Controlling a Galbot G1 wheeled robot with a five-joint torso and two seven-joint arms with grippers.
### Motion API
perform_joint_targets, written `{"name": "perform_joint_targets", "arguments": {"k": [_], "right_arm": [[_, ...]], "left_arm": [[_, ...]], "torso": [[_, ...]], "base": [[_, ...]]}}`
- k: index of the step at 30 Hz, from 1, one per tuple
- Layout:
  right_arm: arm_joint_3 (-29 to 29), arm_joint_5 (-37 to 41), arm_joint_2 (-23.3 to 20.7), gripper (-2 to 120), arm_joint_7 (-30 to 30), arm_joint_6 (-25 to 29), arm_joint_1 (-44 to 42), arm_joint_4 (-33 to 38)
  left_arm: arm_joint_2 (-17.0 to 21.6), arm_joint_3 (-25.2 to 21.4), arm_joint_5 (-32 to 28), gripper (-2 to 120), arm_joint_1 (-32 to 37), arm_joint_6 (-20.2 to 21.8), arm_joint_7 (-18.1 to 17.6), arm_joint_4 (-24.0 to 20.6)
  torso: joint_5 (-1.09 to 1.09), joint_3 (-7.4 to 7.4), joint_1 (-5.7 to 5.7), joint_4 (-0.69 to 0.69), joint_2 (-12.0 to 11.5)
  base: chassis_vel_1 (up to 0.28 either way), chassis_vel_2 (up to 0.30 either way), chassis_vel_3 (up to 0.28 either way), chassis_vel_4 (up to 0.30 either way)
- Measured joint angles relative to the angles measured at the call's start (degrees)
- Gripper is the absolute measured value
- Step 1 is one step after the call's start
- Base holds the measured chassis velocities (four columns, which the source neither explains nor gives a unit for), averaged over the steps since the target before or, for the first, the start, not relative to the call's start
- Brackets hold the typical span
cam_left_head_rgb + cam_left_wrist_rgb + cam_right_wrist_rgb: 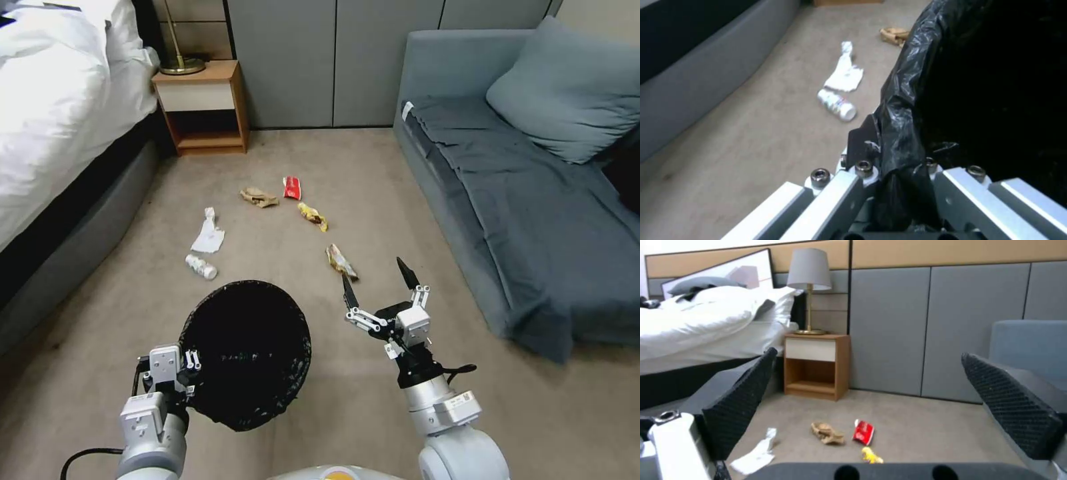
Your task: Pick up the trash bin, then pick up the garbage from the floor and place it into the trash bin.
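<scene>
My left gripper (190,370) had its fingers clamped on the near rim of the round black-lined trash bin (247,353), held off the floor. My right gripper (380,287) hovered wide open, empty, near the silvery crumpled wrapper (341,261). It looked light and crinkly; I'd pinch its middle.

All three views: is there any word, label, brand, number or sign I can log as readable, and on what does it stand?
None can be read.
Small white bottle: label marks, too blurred.
Red wrapper: pale print, too small.
Yellow wrapper and silvery wrapper: no legible print.
Right arm's wrist sticker: too small.
Trash bin, held at its rim by the left claw: faint marks on the liner, too blurred.
</scene>
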Motion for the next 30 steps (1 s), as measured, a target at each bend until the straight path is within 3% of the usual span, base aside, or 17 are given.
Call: {"name": "perform_joint_targets", "arguments": {"k": [19,30], "right_arm": [[0.08,-0.21,0.06,100,-0.94,1.21,0.24,-0.34],[-0.01,-0.77,0.17,100,-1.25,1.44,-0.02,-0.42]], "left_arm": [[-0.05,-0.12,-0.10,1,-0.16,0.08,-0.01,0.15],[-0.08,-0.09,-0.11,1,-0.14,0.11,0.00,0.17]], "torso": [[0.01,0.01,0.01,0.02,0.00],[0.02,-0.01,0.00,0.02,0.00]], "base": [[-0.257,0.263,0.265,-0.259],[0.018,-0.021,-0.032,0.018]]}}
